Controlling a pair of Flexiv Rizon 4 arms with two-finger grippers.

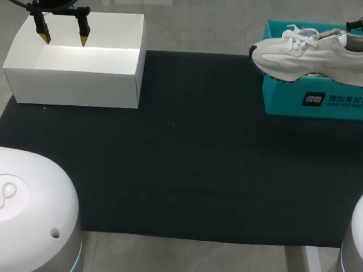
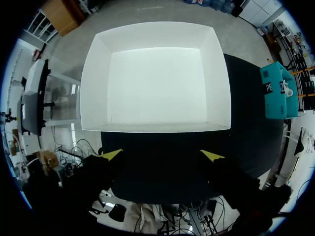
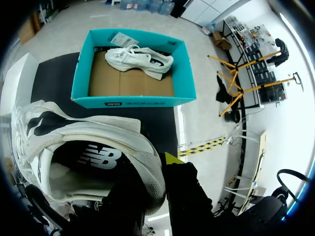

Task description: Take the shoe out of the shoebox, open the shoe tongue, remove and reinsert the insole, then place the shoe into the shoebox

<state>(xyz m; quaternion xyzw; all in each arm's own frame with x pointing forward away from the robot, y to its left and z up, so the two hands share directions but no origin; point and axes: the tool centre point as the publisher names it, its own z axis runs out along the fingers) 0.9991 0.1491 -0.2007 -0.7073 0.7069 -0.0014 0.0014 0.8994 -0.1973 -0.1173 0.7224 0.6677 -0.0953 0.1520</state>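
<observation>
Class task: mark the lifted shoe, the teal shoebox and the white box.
lifted shoe [image 1: 316,58], head view, side panel.
teal shoebox [image 1: 282,98], head view, front wall.
white box [image 1: 73,86], head view, front wall.

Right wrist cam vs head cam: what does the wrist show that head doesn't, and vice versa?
Right wrist only: a second shoe lying inside the teal shoebox, and the insole inside the held shoe. Head only: the left gripper, open, above the white box. Both: the held shoe, the teal shoebox and the black mat.
</observation>
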